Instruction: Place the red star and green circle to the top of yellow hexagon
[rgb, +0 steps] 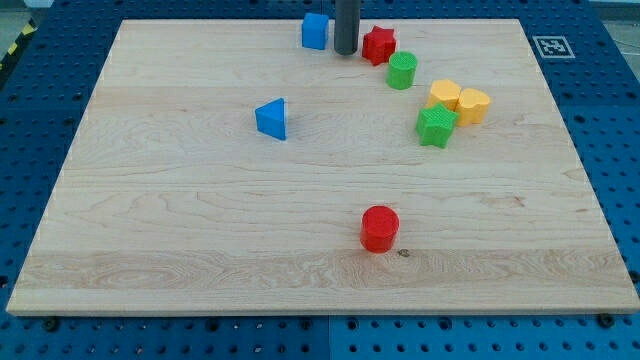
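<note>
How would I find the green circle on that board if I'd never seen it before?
Start at the wooden board's top edge, where the dark rod comes down; my tip sits just left of the red star. The green circle stands just below-right of that star. Unlike the green star lower down beside the yellow blocks, it is a smooth round cylinder.

Wooden board (180, 220) with coloured blocks (380, 228)
</note>
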